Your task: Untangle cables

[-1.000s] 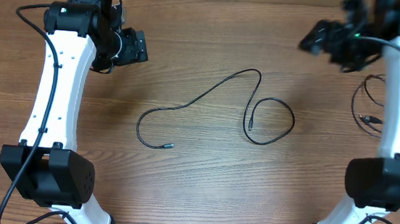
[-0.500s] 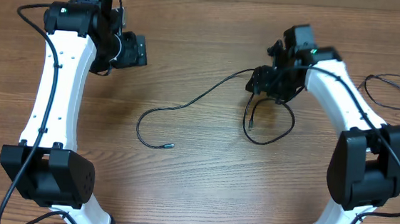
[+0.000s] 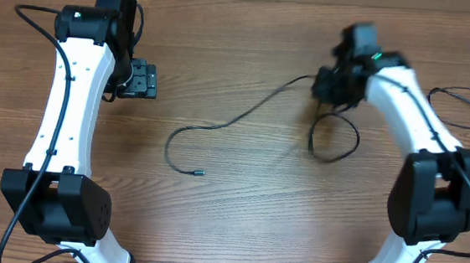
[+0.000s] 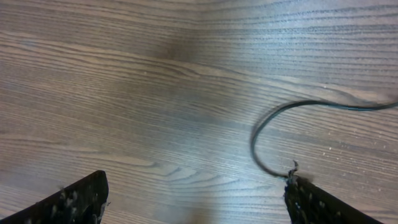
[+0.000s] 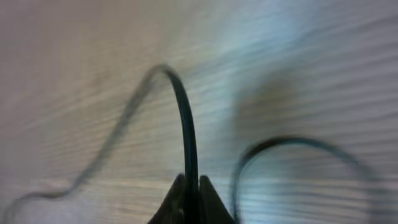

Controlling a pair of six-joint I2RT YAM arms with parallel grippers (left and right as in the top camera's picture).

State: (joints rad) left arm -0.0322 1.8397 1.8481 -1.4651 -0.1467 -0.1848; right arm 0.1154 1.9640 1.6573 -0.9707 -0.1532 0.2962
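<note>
My right gripper (image 3: 327, 88) sits at 1 o'clock from table centre, jaws clamped on the long cable (image 3: 218, 127). In the wrist view it is pinched between my fingertips (image 5: 177, 202). From the pinch it runs toward 8 o'clock, curls, and ends in a small plug (image 3: 198, 173) at about 7 o'clock. Its other part forms a loop (image 3: 356, 143) just at 6 o'clock of that gripper, on the wood table (image 3: 235, 232). My left gripper (image 3: 138, 79) is at 10 o'clock, jaws wide apart, holding nothing. A second cable (image 3: 460, 99) lies at the 3 o'clock edge, partly behind my right arm and well apart from the first.
</note>
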